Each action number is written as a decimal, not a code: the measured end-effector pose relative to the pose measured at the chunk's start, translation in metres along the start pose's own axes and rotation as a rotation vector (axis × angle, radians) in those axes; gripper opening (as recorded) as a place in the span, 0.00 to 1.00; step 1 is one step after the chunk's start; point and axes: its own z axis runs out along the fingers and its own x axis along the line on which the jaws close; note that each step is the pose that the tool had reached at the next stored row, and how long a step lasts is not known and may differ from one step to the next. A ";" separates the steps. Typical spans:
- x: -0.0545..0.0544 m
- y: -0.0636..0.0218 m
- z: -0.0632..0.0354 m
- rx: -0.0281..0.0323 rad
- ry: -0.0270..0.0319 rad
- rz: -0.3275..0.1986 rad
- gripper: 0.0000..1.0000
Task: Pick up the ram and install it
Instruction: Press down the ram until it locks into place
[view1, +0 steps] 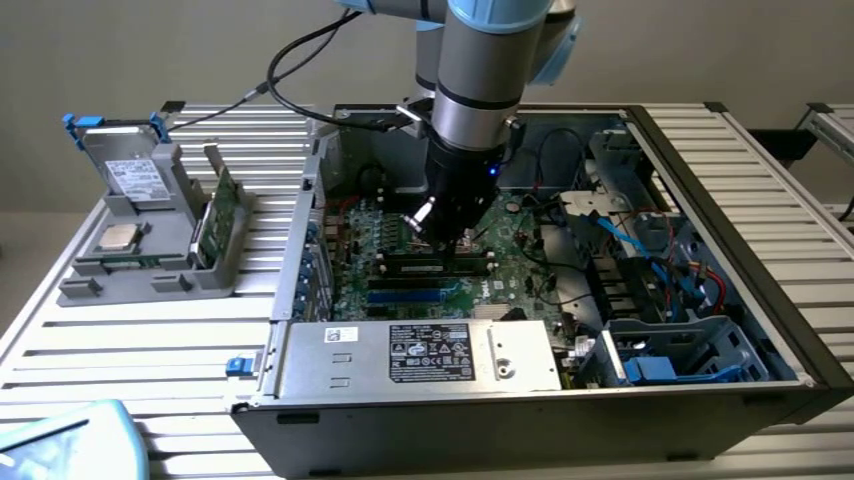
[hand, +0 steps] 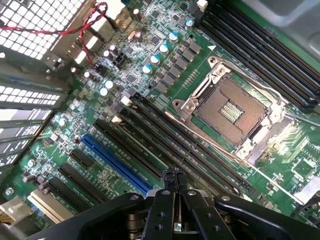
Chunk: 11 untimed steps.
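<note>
A thin dark-green ram (view1: 430, 266) stands in one of the long black slots on the motherboard inside the open computer case (view1: 747, 300). My gripper (view1: 447, 240) reaches down into the case right above it, fingers shut with nothing between them. In the wrist view the shut fingertips (hand: 173, 181) hover at one end of the slot row, close over the ram (hand: 141, 144), whose narrow top edge runs along its slot. Whether the tips touch the stick I cannot tell.
An empty CPU socket (hand: 232, 110) with its metal frame lies beside the slots, and a blue slot (hand: 115, 162) on the other side. A silver power supply (view1: 420, 355) fills the case front. At the exterior view's left, a grey holder (view1: 147, 270) carries a CPU chip (view1: 120, 237) and a green card (view1: 214, 215).
</note>
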 end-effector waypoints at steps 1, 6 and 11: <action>0.000 0.0000 0.0000 -0.0003 -0.0009 0.011 0.11; 0.000 0.0000 0.0000 -0.0024 -0.0038 0.070 0.11; 0.000 0.0000 0.0000 -0.0051 -0.0062 0.131 0.11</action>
